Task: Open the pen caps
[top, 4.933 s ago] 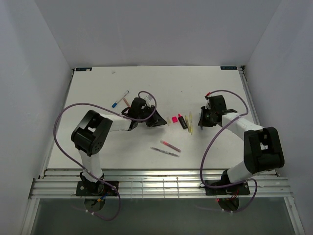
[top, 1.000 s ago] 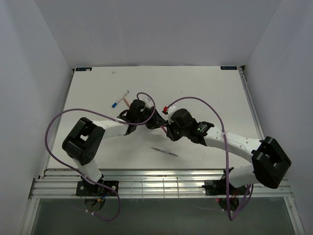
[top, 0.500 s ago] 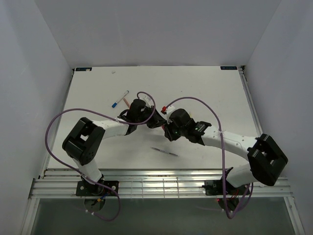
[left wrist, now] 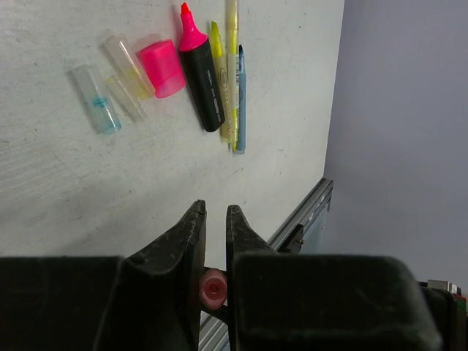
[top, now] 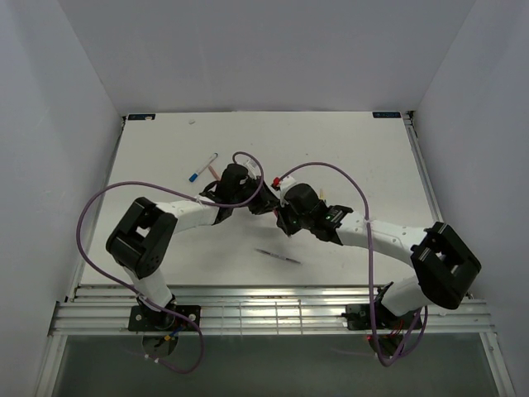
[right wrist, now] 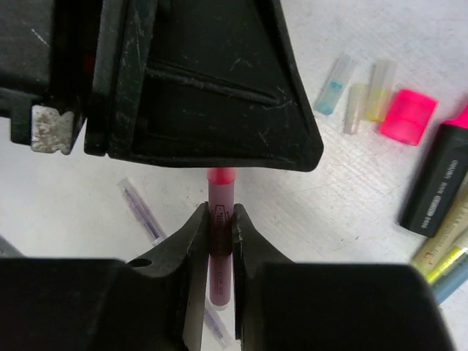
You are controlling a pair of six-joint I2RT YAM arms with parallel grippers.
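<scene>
A pink pen (right wrist: 221, 252) is held between both grippers above the table. My right gripper (right wrist: 221, 213) is shut on its barrel. Its red-pink cap (right wrist: 221, 178) runs into my left gripper (left wrist: 215, 210), which is shut on it; the cap's round end (left wrist: 213, 287) shows between the jaws. In the top view the left gripper (top: 265, 204) and right gripper (top: 284, 218) meet tip to tip at the table's middle. A loose pink highlighter cap (left wrist: 162, 67) and clear caps (left wrist: 93, 108) lie beside an uncapped black highlighter (left wrist: 199, 77).
Thin yellow and blue pens (left wrist: 232, 80) lie next to the black highlighter. A purple-grey pen (top: 278, 255) lies in front of the grippers. A blue-capped pen (top: 202, 168) lies at the back left. The table's rail edge (left wrist: 300, 219) is close by.
About five seconds ago the right arm was at the right and the pink pen lay on the table. Now both grippers hold it. In the last second the right gripper crept towards the left one.
</scene>
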